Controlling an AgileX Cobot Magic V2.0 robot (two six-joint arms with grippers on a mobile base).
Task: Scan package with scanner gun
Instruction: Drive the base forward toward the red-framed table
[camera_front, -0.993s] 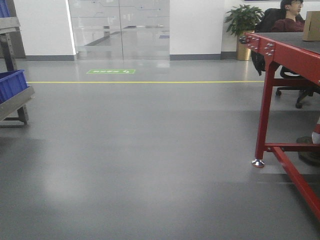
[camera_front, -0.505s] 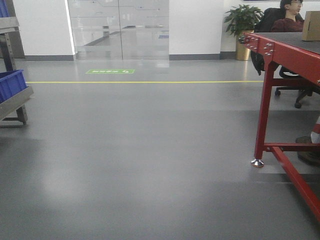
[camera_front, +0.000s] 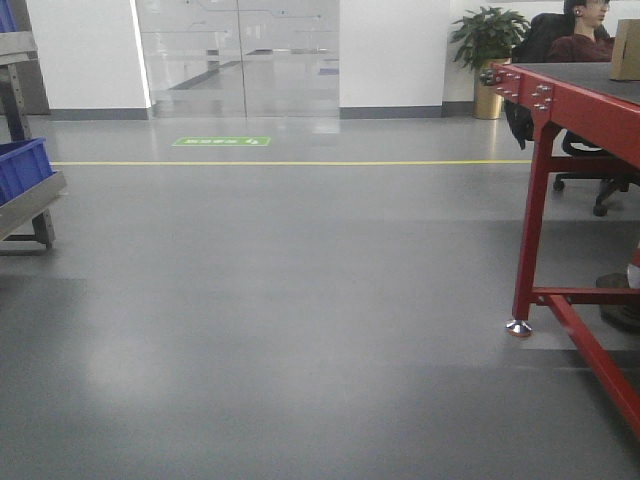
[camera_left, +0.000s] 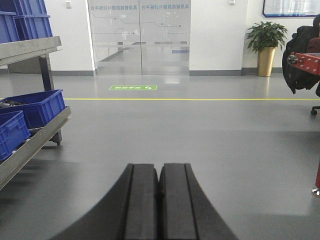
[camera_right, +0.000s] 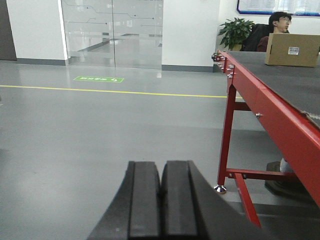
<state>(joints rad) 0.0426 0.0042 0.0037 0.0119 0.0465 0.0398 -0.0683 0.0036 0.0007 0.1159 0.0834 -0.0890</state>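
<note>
The package (camera_right: 292, 50), a plain brown cardboard box with a small white label, stands far back on the red-framed table (camera_right: 260, 95). The front view shows only its left edge (camera_front: 627, 50) at the right border. The scanner gun is out of view. My left gripper (camera_left: 159, 169) is shut with nothing in it and points over bare grey floor. My right gripper (camera_right: 162, 167) is also shut and empty, low beside the table's near left leg (camera_right: 226, 145). Both grippers are far from the package.
A metal rack (camera_left: 30, 145) with blue bins (camera_left: 37, 105) stands at the left. A person (camera_right: 277, 22) sits behind the table on an office chair (camera_front: 590, 170), with a shoe (camera_front: 618, 300) under the table. A potted plant (camera_front: 487, 55), glass doors (camera_front: 240, 60) and a yellow floor line (camera_front: 290, 163) lie ahead.
The front view has shifted slightly: the red table and its foot sit a little further right and lower in the frame than half a second ago. Nothing was grasped or released.
</note>
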